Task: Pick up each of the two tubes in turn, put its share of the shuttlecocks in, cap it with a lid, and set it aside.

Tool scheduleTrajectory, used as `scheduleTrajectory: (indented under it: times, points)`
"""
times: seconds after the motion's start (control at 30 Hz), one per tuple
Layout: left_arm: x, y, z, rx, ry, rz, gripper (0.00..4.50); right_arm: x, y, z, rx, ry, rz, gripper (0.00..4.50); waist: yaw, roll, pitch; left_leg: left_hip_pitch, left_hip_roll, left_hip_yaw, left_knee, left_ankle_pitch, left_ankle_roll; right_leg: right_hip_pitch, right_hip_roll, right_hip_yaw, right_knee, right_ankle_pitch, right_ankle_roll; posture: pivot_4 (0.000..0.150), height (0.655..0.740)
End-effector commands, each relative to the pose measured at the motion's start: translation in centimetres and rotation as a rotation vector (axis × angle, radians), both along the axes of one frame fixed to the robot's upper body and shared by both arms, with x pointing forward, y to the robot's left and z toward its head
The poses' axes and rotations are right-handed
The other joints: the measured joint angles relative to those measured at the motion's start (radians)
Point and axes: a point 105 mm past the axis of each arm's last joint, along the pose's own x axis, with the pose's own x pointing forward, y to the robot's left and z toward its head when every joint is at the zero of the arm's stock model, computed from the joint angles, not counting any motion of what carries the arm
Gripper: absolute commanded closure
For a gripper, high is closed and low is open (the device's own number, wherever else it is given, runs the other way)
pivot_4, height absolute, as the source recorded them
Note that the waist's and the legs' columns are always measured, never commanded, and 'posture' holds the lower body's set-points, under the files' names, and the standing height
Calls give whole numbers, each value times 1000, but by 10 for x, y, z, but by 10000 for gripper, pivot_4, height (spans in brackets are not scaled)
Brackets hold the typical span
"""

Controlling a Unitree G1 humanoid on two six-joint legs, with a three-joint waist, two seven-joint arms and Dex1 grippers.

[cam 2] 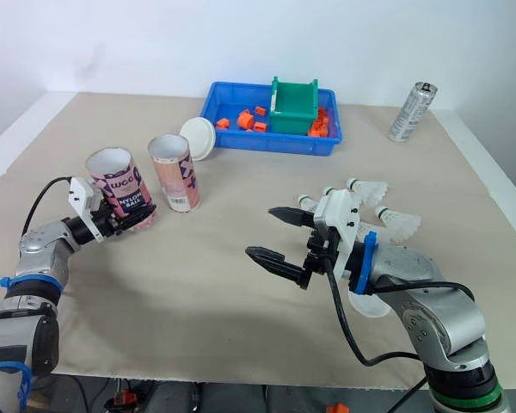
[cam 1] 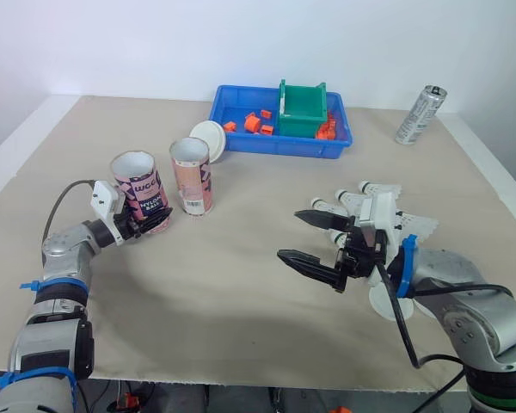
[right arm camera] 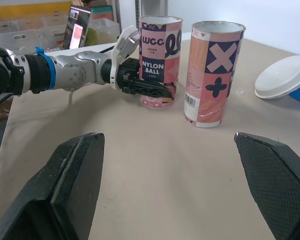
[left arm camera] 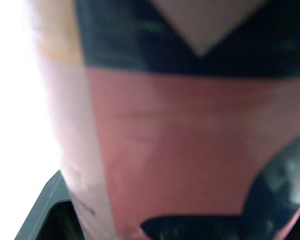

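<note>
Two open-topped cardboard tubes sit close together on the beige surface (cam 1: 241,292). The left gripper (cam 1: 148,220) has its black fingers clamped around the lower part of the pink tube lettered NYLON BALL (cam 1: 138,185), which stands upright. The pink tube with cross patterns (cam 1: 192,176) stands upright just beside it. The right gripper (cam 1: 291,235) hovers above the surface, fingers spread wide and empty. White feathered shuttlecocks (cam 2: 370,189) lie just behind it. One round white lid (cam 1: 208,138) leans against the blue plastic tray (cam 1: 230,110); another white lid (cam 1: 380,303) lies under the right arm.
</note>
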Motion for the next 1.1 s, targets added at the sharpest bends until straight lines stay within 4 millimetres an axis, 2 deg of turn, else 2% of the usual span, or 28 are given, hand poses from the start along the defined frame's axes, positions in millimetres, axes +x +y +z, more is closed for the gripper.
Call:
scheduleTrajectory:
  times: [0.03, 0.23, 0.47, 0.6, 0.7, 0.9, 1.0, 1.1]
  points:
    - [0, 6, 15, -2, -61, 18, 12379, -3, 2, 9, 5, -52, 14, 0, 0, 0, 0, 0, 0, 0, 0, 0, 0, 0, 0, 0, 0, 0, 0, 1500, 7355]
    - [-7, 13, 33, 34, -91, -18, 12379, -5, -6, 4, -12, -32, -22, 0, 0, 0, 0, 0, 0, 0, 0, 0, 0, 0, 0, 0, 0, 0, 0, 1500, 7355]
    - [-57, -3, 47, 362, 95, -370, 12379, -15, -30, 1, -35, -8, -144, 0, -1, 0, 0, -2, 0, -1, -1, 0, 0, -1, 0, -1, 1, -1, -3, 1500, 7355]
    - [-73, -8, 52, 554, 184, -494, 12379, -11, -37, -5, -52, -8, -243, 0, 0, 0, 0, 0, 1, -1, -1, 0, 0, -1, 0, -2, 2, -4, -7, 1500, 7355]
    - [-80, -17, 56, 650, 227, -583, 12379, -17, -43, -14, -67, -3, -313, 0, 1, 0, 0, 1, 1, 0, -1, 2, 0, 0, 0, -2, 2, -4, -9, 1500, 7355]
    - [-91, -37, 30, 811, 302, -754, 12379, -33, -80, -18, -124, 58, -387, 0, -2, 1, 0, -1, 2, 1, 0, 3, 0, -1, 0, -1, 2, -4, -8, 1500, 7355]
    - [-88, -42, 20, 843, 318, -790, 12379, -42, -89, -25, -156, 90, -389, 0, 5, 1, 1, -1, 3, 0, 0, 3, 0, -1, 2, -2, 3, -5, -9, 1500, 7355]
    - [-87, -44, 11, 880, 333, -826, 12379, -39, -99, -30, -156, 104, -434, 0, 4, 2, 0, -1, 3, 0, 0, 3, 0, 0, 1, -2, 3, -5, -9, 1500, 7355]
